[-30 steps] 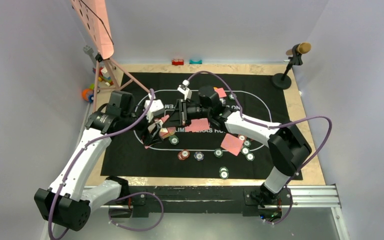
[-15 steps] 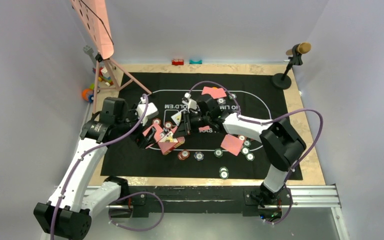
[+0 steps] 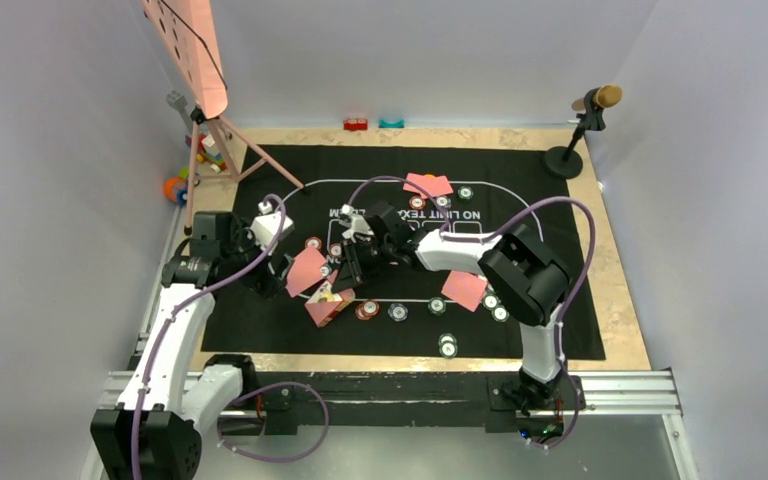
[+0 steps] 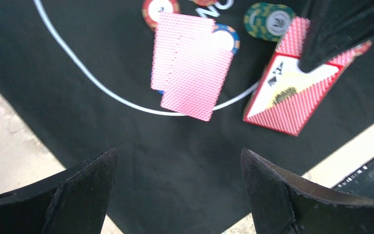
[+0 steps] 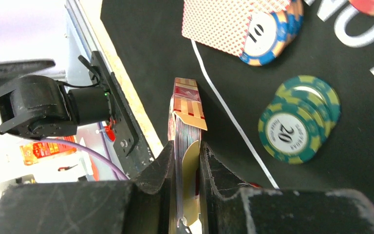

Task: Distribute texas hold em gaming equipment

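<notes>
Our right gripper (image 5: 187, 158) is squeezed tight on a red card box (image 5: 186, 109). It holds the box up on its thin edge over the black mat (image 4: 78, 122), toward the mat's near left corner. The bottom of the box is hidden between the fingers (image 5: 156, 170), and we cannot tell if cards are inside or if the box touches the mat. Our left gripper (image 4: 177, 156) is spread wide with nothing in it, over the left side of the mat. Only its two tips show at the bottom of its own camera. Just past it, two red-backed cards (image 4: 190, 73) lie face down, one partly on the other, across the white line (image 4: 78, 68). They hide most of a blue chip (image 4: 228, 39). A pile of green chips (image 5: 297, 124) sits near the box. A red chip (image 4: 159, 9) is cut off at the top. From above we see another pink card (image 3: 463, 288) and small chips (image 3: 447, 345) by the mat's near edge, too tiny to read.
</notes>
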Tool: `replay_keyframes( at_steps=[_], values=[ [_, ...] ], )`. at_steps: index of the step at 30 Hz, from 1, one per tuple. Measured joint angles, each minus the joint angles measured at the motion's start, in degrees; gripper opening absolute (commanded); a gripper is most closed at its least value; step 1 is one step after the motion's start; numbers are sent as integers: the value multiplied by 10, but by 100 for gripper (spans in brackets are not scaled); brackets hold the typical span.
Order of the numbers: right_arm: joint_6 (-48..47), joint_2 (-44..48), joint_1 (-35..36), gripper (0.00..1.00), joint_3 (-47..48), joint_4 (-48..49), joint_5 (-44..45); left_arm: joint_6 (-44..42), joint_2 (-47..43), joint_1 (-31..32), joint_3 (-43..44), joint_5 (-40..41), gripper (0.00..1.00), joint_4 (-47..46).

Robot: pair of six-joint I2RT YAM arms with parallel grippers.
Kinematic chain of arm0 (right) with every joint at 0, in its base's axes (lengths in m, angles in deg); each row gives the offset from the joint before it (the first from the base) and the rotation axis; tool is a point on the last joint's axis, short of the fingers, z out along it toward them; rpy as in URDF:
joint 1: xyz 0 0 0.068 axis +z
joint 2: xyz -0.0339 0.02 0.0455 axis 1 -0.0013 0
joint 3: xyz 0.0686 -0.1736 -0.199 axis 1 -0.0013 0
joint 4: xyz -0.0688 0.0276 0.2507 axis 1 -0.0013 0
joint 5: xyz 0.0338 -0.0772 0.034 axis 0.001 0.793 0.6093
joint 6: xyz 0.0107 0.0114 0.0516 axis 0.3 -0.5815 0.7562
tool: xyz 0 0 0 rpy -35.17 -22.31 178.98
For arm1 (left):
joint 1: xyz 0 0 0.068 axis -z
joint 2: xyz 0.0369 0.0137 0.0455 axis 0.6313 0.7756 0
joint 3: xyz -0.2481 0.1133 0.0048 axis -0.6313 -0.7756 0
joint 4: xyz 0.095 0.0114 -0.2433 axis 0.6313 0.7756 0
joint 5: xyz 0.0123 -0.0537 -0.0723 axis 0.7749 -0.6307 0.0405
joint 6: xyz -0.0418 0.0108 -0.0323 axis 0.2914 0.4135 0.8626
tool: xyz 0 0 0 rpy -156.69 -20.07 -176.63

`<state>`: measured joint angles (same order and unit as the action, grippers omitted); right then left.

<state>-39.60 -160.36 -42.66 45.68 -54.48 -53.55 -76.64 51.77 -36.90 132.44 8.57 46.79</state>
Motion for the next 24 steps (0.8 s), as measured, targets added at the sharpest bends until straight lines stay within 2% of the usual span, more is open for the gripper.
replay_keyframes(
  at_steps=[4, 5, 11, 13, 20, 24],
  values=[
    [-16, -20, 11, 1, 27, -1, -11, 5, 15, -39, 0, 5, 100, -32],
    [-19, -25, 13, 3, 31, -1, -15, 9, 22, -45, 0, 5, 100, -40],
    [-40, -53, 18, 34, 61, -20, -43, 37, 53, -63, 0, 4, 100, -75],
    [-52, -55, 19, 39, 63, -37, -39, 48, 58, -69, 0, 0, 100, -86],
    [-92, -56, 26, 51, 62, -121, 10, 79, 84, -94, 0, -11, 100, -107],
    [-116, -47, 44, 53, 73, -157, 50, 107, 83, -107, 0, -12, 100, -130]
  ],
)
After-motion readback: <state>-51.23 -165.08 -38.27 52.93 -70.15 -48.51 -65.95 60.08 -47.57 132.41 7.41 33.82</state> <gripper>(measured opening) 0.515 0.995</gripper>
